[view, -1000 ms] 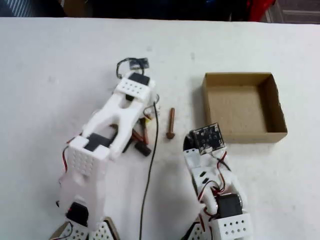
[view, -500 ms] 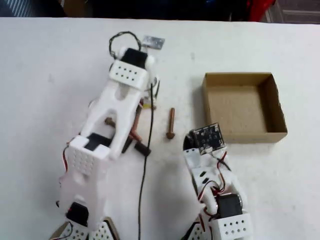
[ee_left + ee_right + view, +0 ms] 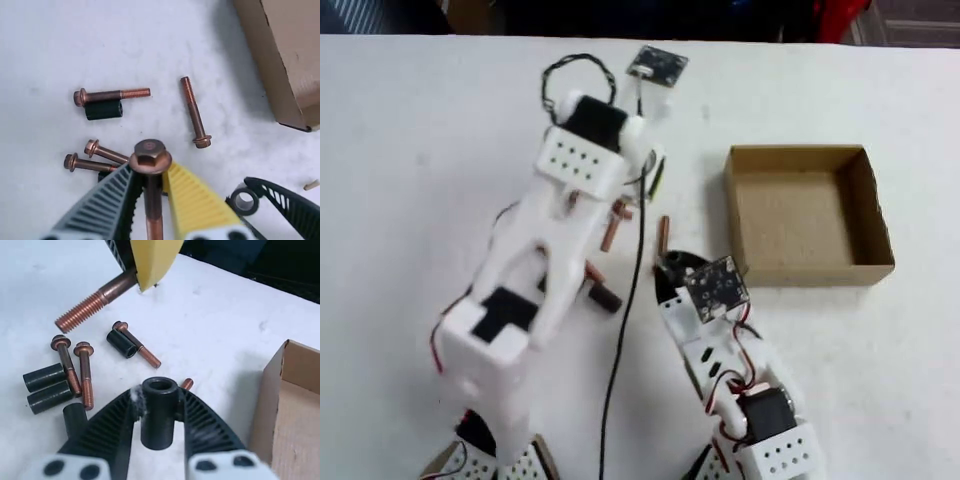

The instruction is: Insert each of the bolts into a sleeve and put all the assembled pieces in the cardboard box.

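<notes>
My left gripper [image 3: 149,172] is shut on a copper bolt [image 3: 150,156], held off the table with its hex head toward the wrist camera. My right gripper [image 3: 159,397] is shut on a black sleeve [image 3: 159,415], bore facing up. In the high view the left gripper [image 3: 616,215] hangs over the parts pile, and the right gripper [image 3: 670,268] sits just right of it beside a loose bolt [image 3: 663,230]. The held bolt [image 3: 92,302] hangs above the pile in the right wrist view. The cardboard box [image 3: 810,215] stands open to the right.
Several loose bolts [image 3: 194,112] [image 3: 102,151] and black sleeves [image 3: 45,376] [image 3: 75,417] lie on the white table between the arms. One bolt [image 3: 112,95] rests against a sleeve [image 3: 104,110]. A black cable [image 3: 620,330] runs down the table between the arms.
The left arm has lifted its bolt from the pile and stretched toward the table's far side. The right arm has shifted left with its sleeve, closer to the loose bolt.
</notes>
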Motion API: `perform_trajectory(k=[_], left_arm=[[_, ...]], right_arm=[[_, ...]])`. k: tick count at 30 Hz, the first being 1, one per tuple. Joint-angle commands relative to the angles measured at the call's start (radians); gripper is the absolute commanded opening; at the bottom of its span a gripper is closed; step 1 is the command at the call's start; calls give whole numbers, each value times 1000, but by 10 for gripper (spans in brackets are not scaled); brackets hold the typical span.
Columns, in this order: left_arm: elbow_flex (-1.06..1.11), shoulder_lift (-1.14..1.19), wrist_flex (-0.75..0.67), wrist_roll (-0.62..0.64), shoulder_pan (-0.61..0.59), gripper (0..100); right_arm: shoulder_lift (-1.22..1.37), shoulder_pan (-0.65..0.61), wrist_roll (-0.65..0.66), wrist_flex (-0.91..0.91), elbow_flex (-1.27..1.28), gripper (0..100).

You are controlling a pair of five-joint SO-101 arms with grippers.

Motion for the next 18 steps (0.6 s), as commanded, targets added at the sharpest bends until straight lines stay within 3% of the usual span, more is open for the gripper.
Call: perform_trajectory(k=[1,8,14,18], left_arm=[[60,-179,-17,-41,-5,20],[333,-430,-127,-117,-16,20],[638,-668,-324,-133,-22,20],[832,-809,-476,-133,-54,21]], right_arm=[[-12,-12,-8,-56,9,16],[-10,-13,-8,-122,9,16],[-12,-22,-14,-156,9,16],[-12,-99,-12,-176,9,16]])
